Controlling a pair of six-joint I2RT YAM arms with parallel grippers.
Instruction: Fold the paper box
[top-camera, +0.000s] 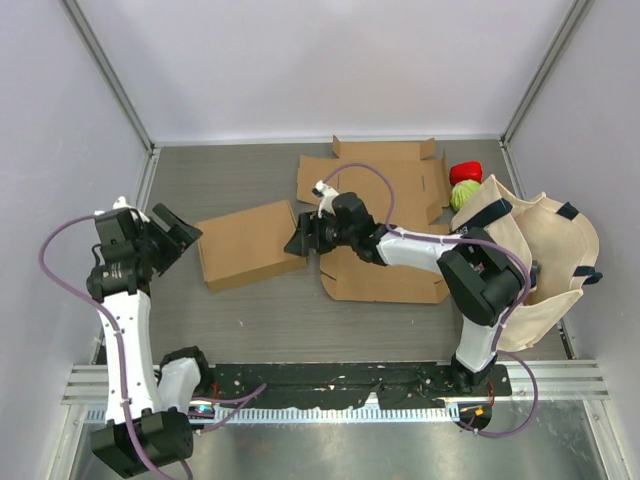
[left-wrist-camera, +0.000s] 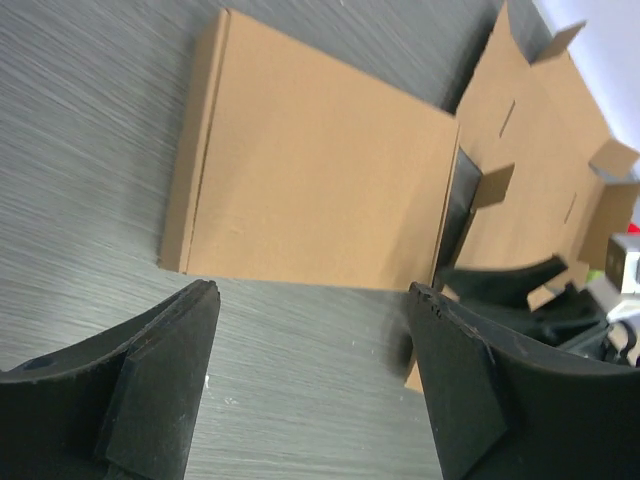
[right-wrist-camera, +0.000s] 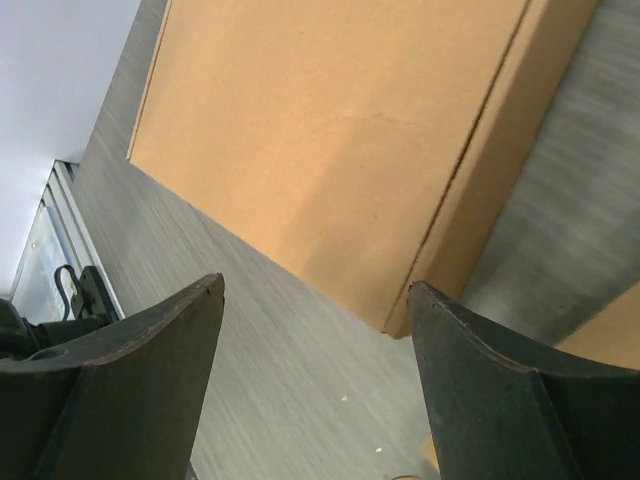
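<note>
Presently, the table carries flat cardboard, partly hidden under the right arm, and the closed box centre-left. The right gripper, at the box's right end, and the left gripper both gape wide, empty.

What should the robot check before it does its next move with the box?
1. Left end effector open and holding nothing: ok.
2. Right end effector open and holding nothing: ok.
3. Box lying flat on the table: ok.
4. Left end effector apart from the box: ok, bare table shows between them.
5. Box end nearest the right end effector fully tucked shut: cannot tell; the left wrist view shows a dark gap there.
6. Flat cardboard away from the box: not ok, it lies right beside that end.
</note>
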